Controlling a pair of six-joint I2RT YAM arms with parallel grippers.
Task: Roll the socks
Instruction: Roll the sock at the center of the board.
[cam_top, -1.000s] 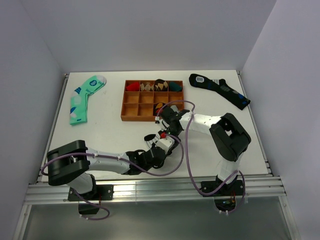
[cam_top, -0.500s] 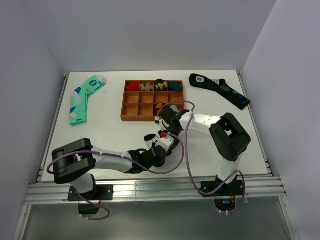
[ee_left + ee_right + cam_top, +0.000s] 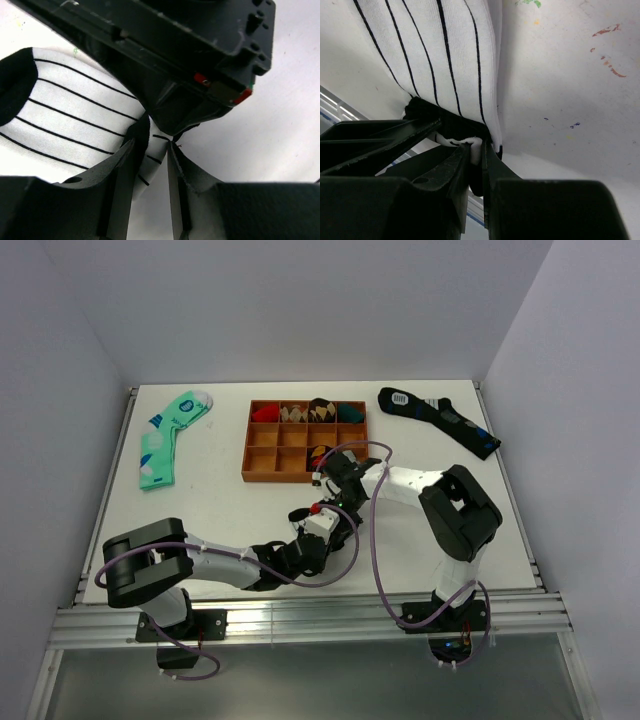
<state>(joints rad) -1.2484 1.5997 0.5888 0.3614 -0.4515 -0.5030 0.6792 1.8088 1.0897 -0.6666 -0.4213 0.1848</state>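
The white sock with thin black stripes lies on the table between both grippers. In the top view only a black end of it shows beside them. My left gripper is part open around a striped edge of the sock, right under the right gripper's body. In the top view it sits near the table's front middle. My right gripper is shut on the sock's black end and a white fold. In the top view it meets the left gripper tip to tip.
A brown compartment tray with several rolled socks stands just behind the grippers. A mint green sock lies at the back left. A long black sock with blue patches lies at the back right. Cables loop around both arms.
The left arm has shifted a little and its gripper has moved slightly closer to the right gripper. Both grippers stay on the sock.
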